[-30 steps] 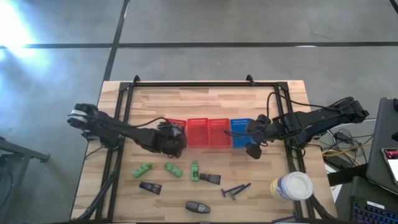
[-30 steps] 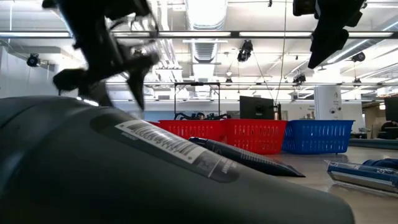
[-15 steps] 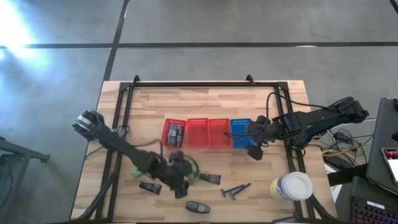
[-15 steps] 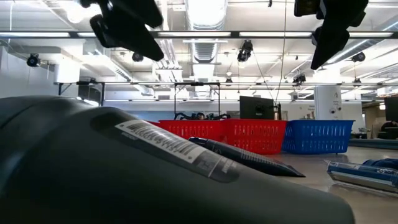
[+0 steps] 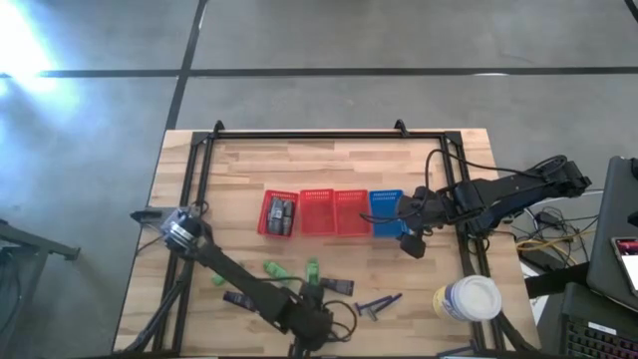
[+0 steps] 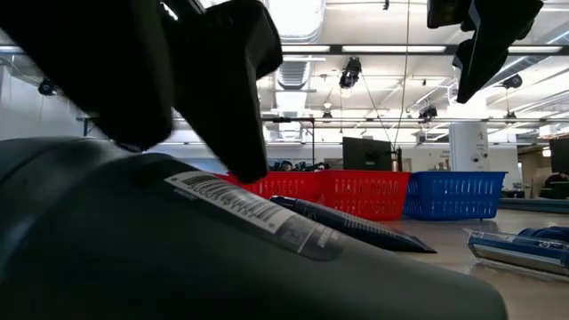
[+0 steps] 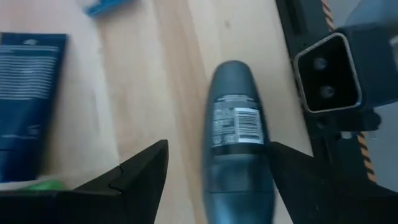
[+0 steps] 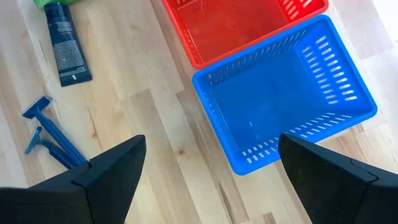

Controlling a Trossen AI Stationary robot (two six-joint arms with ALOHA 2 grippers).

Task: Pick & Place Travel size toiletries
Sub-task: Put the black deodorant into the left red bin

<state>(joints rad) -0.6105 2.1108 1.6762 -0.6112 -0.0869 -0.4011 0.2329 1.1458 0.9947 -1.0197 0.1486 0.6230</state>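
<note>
A grey rounded container (image 7: 233,130) lies on its side on the table near the front edge, filling the foreground of the low view (image 6: 178,258). My left gripper (image 5: 315,323) hangs over it, open, one finger (image 7: 140,177) on each side; I cannot tell whether they touch it. My right gripper (image 5: 410,237) is open and empty above the near right corner of the blue basket (image 8: 280,118). Green packets (image 5: 271,268), dark tubes (image 5: 337,286) and blue razors (image 5: 377,304) lie flat on the table. Grey containers (image 5: 280,211) lie in the leftmost red basket.
Three red baskets (image 5: 317,211) and the blue basket (image 5: 385,211) stand in a row at mid-table. A yellow jar with a white lid (image 5: 466,297) stands at the front right. A black frame (image 5: 309,135) runs along the table's sides and back.
My left gripper has swung from the leftmost red basket toward the table's near edge and come down over the grey container. The grey containers in that basket, hidden by the gripper before, now show.
</note>
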